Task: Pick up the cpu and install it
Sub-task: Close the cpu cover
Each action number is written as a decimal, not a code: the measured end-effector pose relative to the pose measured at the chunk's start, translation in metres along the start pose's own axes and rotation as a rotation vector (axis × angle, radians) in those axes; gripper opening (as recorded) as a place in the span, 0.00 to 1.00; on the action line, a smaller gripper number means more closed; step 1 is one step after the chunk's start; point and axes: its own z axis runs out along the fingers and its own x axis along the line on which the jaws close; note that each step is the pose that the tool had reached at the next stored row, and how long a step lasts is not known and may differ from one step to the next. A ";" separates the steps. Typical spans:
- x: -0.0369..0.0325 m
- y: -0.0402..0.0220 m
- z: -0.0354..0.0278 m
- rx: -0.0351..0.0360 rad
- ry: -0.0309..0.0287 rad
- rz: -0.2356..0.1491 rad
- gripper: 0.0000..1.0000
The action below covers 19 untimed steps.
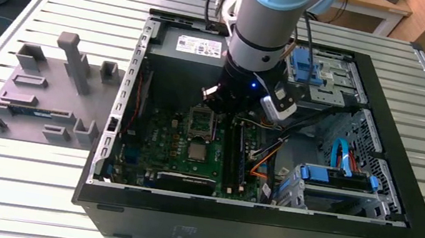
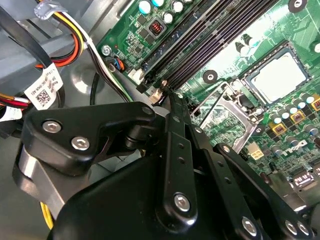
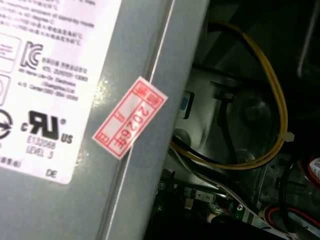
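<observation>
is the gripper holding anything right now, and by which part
Nothing: the black gripper hangs over the green motherboard, fingertips shut; the small silver square cpu lies apart.

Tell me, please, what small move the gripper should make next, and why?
Probably a short sideways shift to bring the gripper over the small square cpu with the shiny silver top. In the second wrist view its tip hangs by the long dark memory slots, with the rectangular metal socket frame between it and the chip.
</observation>
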 end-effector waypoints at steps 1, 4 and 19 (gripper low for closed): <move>0.0004 0.0001 0.0002 0.0003 -0.0006 -0.004 0.11; 0.0027 0.0007 0.0005 0.0008 -0.0028 -0.011 0.11; 0.0067 0.0058 0.0021 0.0097 -0.0354 -0.053 0.11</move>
